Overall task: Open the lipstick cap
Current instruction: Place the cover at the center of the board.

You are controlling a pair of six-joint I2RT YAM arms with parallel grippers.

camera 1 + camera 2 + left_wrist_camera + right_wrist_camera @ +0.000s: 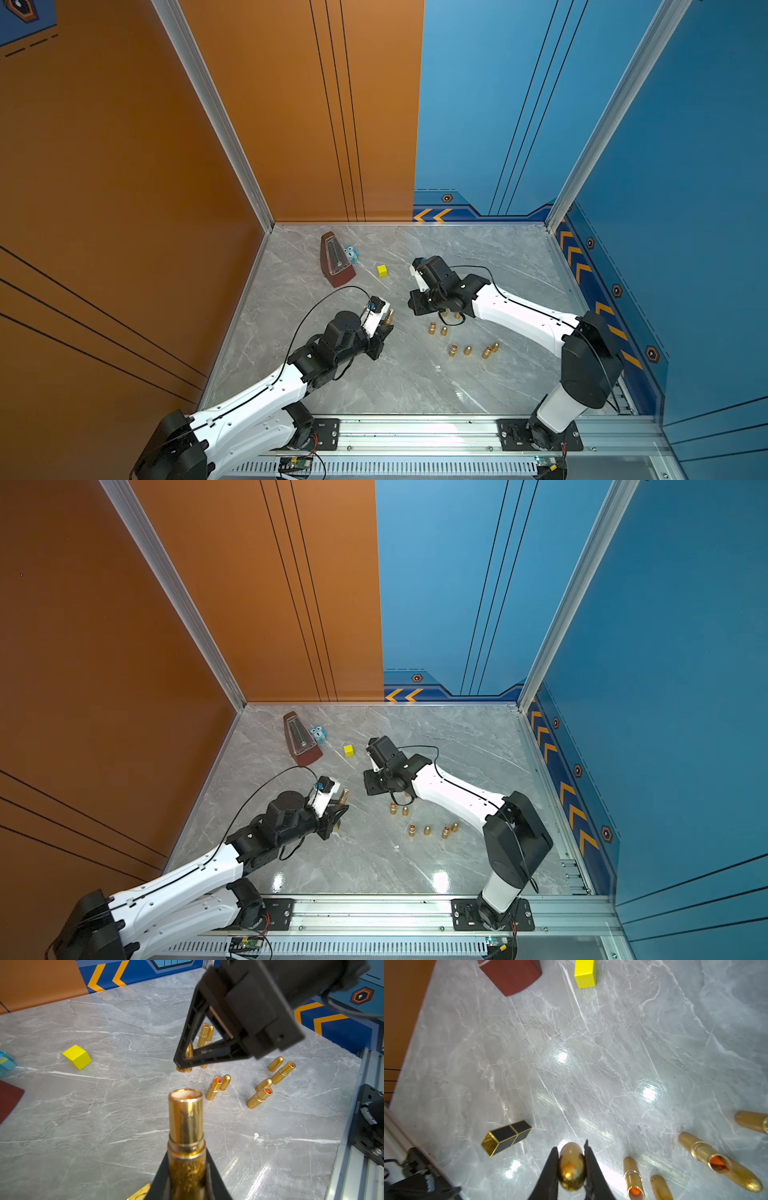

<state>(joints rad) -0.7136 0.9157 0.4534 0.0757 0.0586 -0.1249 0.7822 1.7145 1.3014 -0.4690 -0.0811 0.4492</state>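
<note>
Lipstick tube (186,1126): gold, cap off, open mouth with a trace of orange inside; glittered lower body clamped between the jaws of left tool (186,1167), held clear above the counter (374,382). Cap (571,1167): gold, bullet-shaped, gripped at its sides by right tool (570,1145), jaws closed tight on it, apart from the tube and well above the counter. Near right tool: opened gold lipsticks (453,350) standing in pairs with loose caps (467,350). Under left tool, on the counter: black-and-gold lipstick (506,1137), square, standing upright. Farther back: yellow cube (382,271), brown metronome (336,262), blue toy (351,252) just beside it.
</note>
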